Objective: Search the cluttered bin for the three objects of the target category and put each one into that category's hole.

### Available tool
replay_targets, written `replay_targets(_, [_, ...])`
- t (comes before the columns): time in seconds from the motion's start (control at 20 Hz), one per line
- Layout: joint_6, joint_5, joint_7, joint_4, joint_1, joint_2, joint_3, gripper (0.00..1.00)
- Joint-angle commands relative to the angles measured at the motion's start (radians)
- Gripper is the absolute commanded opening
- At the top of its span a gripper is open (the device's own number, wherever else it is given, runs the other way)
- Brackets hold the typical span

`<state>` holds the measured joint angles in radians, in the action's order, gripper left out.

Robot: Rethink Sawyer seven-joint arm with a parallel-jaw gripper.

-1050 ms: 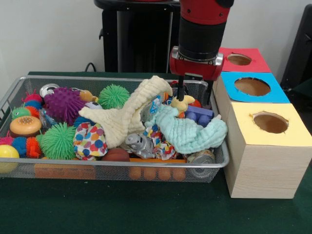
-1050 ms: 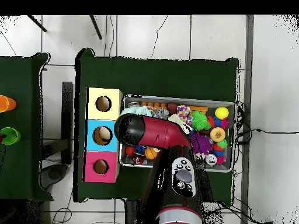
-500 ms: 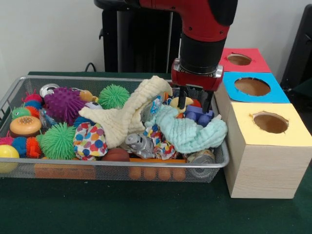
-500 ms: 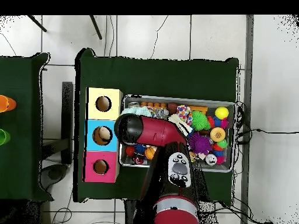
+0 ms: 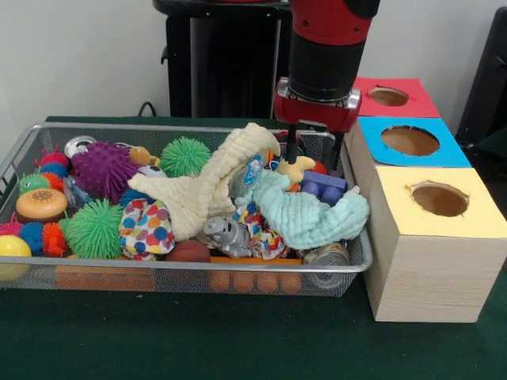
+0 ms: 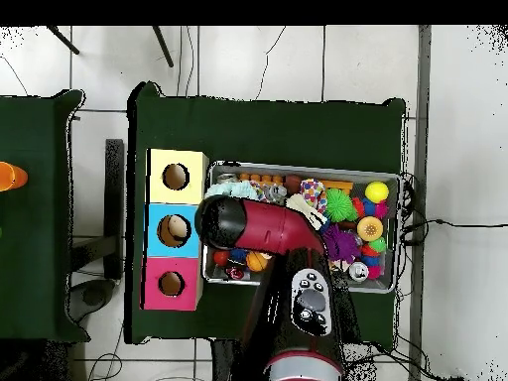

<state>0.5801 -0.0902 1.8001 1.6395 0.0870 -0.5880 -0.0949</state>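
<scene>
The end effector [image 5: 310,155] is hovering released and empty over the wire bin's [image 5: 360,257] corner nearest the blue-topped box [image 5: 410,142], fingers straddling a yellow toy [image 5: 296,167] and blue block [image 5: 323,187], probably positioning for a grasp. The target category cannot be determined.

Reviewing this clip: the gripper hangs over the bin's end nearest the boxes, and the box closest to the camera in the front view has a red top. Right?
Not quite. In the front view the nearest box has a yellow top; the red one is farthest. The gripper does hang over that end of the bin.
</scene>
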Motion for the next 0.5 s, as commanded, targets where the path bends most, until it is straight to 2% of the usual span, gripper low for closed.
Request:
replay_targets(0.05, [-0.005,-0.016,0.153,0.112,0.050,-0.069,0.002,1.00])
replay_targets(0.15, [-0.021,-0.009,0.156,0.113,0.048,-0.065,-0.002,1.00])
replay_targets(0.5, [-0.177,0.002,0.180,0.117,0.058,0.032,0.022,1.00])
